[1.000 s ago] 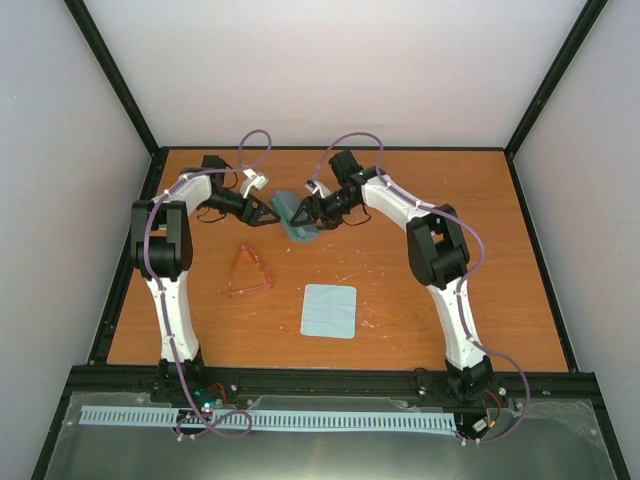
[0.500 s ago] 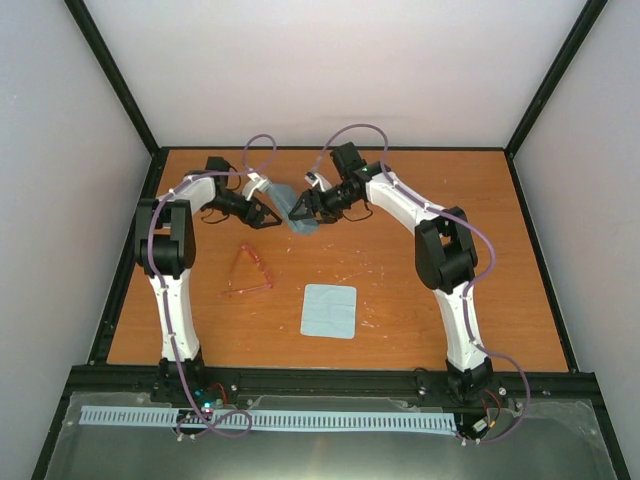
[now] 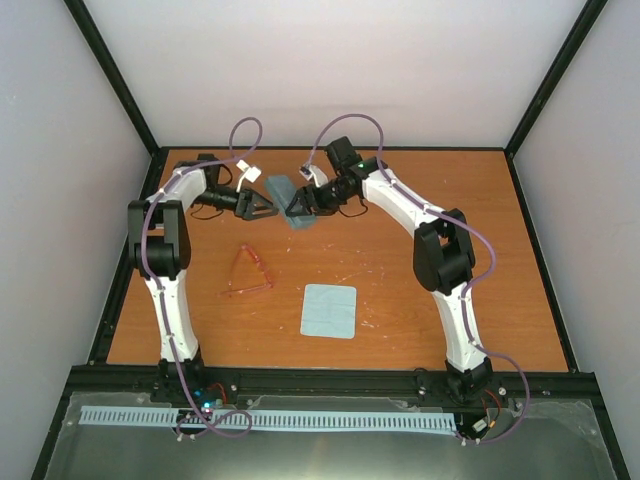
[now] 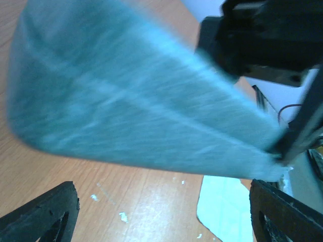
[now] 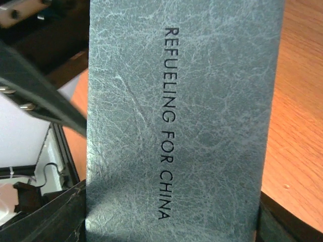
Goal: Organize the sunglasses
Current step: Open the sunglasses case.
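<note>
My right gripper (image 3: pixel 297 205), pinching the grey-blue case (image 3: pixel 281 188), has carried it farther; my left gripper (image 3: pixel 265 205) stays spread beside it, probably to open it for the sunglasses (image 3: pixel 250 272).

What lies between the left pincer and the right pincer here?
The grey-blue case, seen in the top view; the right pincer grips it, the left pincer stands open.

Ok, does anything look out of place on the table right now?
The thin red-pink wire-framed sunglasses lie loose on the orange wooden table with temples splayed open, apart from the oblong grey-blue case gripped in the right claw. Small white flecks dot the wood.
</note>
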